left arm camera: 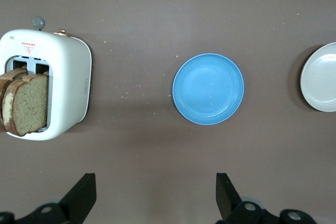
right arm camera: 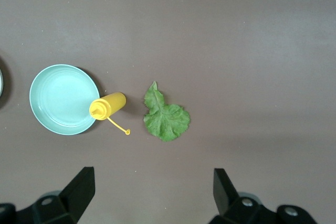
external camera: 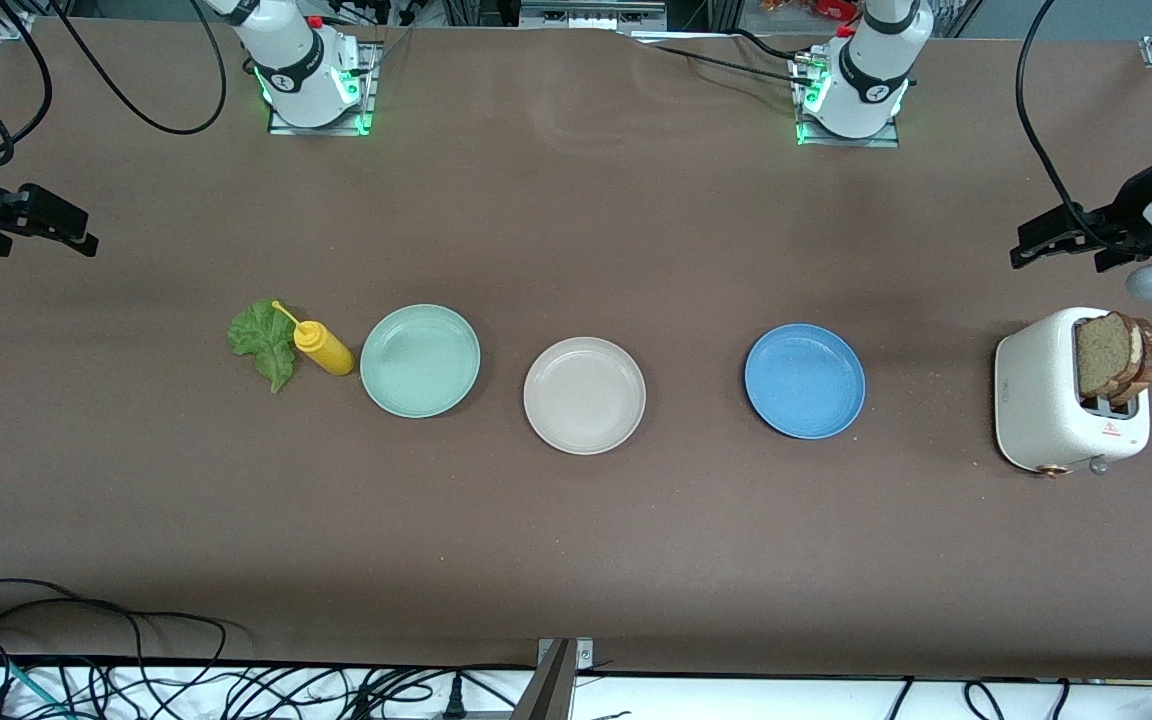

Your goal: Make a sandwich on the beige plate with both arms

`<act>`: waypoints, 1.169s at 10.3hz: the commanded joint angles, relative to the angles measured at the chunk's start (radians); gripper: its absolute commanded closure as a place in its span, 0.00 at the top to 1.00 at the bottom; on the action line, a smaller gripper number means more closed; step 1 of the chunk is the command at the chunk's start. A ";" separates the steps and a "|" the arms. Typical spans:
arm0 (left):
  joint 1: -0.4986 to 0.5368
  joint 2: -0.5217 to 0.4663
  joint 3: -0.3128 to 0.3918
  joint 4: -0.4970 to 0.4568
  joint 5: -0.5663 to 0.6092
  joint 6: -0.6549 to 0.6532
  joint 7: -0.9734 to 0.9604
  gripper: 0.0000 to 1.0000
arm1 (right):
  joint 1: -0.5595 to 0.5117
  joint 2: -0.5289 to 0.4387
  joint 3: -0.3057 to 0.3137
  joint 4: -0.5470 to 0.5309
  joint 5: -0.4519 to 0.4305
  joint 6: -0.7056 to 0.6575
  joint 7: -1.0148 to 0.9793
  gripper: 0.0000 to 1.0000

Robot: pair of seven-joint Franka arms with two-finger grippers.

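Nothing's been picked up yet: left gripper [left arm camera: 152, 198] is hanging wide open above the table, toaster [left arm camera: 50, 85] with the bread slices [left arm camera: 26, 103] just off to its side, so it wants to come straight down and pinch one slice by the top crust. Right gripper [right arm camera: 149, 195] is open too, waiting near the lettuce leaf [right arm camera: 165, 119]; beige plate [external camera: 584, 395] is bare.

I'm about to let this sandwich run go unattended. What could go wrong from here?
1. The bread slices stand close together in the toaster; the open left gripper might pinch both or tip the toaster.
2. The lettuce leaf lies flat beside the yellow squeeze bottle; the open right gripper could knock the bottle or miss the thin leaf.
3. The beige plate sits between the mint-green plate and the blue plate; the arms may crowd there.
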 commanded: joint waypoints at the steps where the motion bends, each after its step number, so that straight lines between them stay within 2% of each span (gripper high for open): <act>1: -0.005 0.027 -0.002 0.045 0.022 -0.019 0.021 1.00 | -0.007 -0.001 0.004 0.005 0.003 0.002 -0.005 1.00; 12: 0.005 0.046 0.000 0.044 0.022 -0.018 0.052 1.00 | -0.009 -0.001 0.004 0.006 0.001 -0.007 -0.007 1.00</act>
